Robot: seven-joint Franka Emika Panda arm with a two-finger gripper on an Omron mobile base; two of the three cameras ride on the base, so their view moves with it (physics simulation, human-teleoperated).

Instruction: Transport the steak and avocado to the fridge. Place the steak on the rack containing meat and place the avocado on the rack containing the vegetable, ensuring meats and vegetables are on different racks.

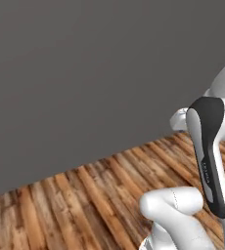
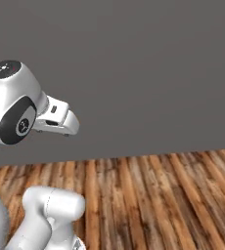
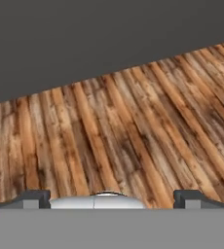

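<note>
The end effector (image 3: 112, 198) is seen spread wide in the hand view, with nothing between its two dark fingertips (image 3: 33, 198); a wooden plank floor (image 3: 133, 136) lies ahead of and below it, and a plain grey wall (image 3: 84, 39) stands beyond that. Where the steak, the avocado and the fridge lie relative to the end effector cannot be told from these pictures, so a drive or a turn of the base is judged to be needed before any grasp. By its kind, the steak is expected to be soft, light and somewhat slippery, and is best taken across its narrower sides with a gentle squeeze. The avocado is expected to be firm, smooth and prone to rolling, so it is best gripped across its widest middle.
</note>
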